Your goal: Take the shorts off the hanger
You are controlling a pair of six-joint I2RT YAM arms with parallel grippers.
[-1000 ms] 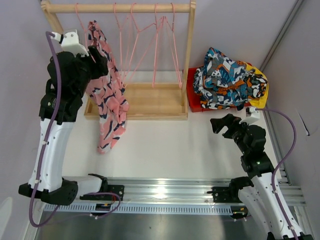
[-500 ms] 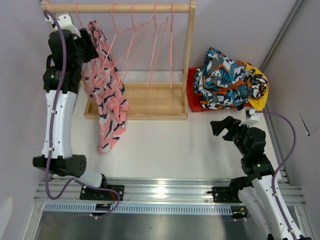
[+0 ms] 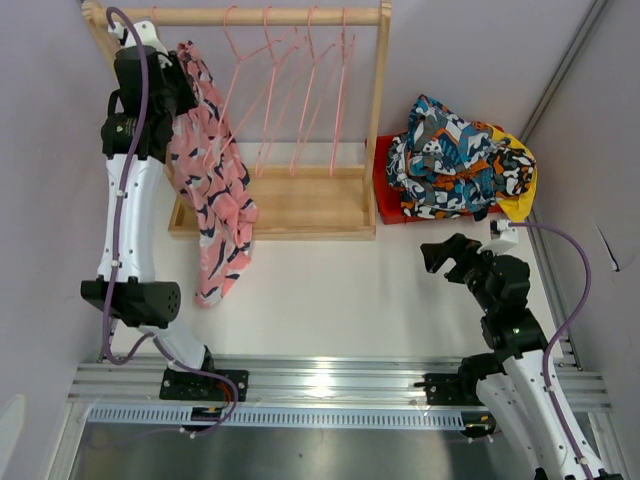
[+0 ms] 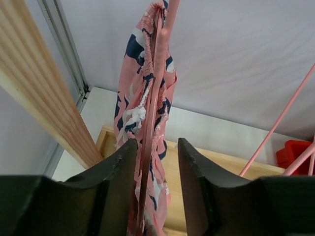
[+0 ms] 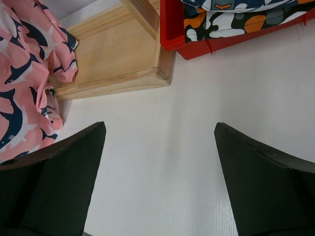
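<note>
The pink shorts hang at the left end of the wooden rail, on a pink hanger. Their long axis is vertical: the gathered waistband is at the top, bunched along the hanger wire with a white drawcord dangling from it, and the legs point down. From above, the fabric runs from the rail toward the near side. Its lower end spills over the front lip of the wooden base and lies on the table.

The left pincer is raised to the top of the shorts. Its fingers stand partly parted on either side of the hanger wire and waistband, with a gap on the right side, so it is not clamped on them.

The other hangers on the rail are bare and hang slanted. The rest of the shorts lie heaped in a red bin to the right of the base, a yellow pair at the heap's right edge.

The right pincer hovers over bare table near the bin, spread wide and grasping nothing.
</note>
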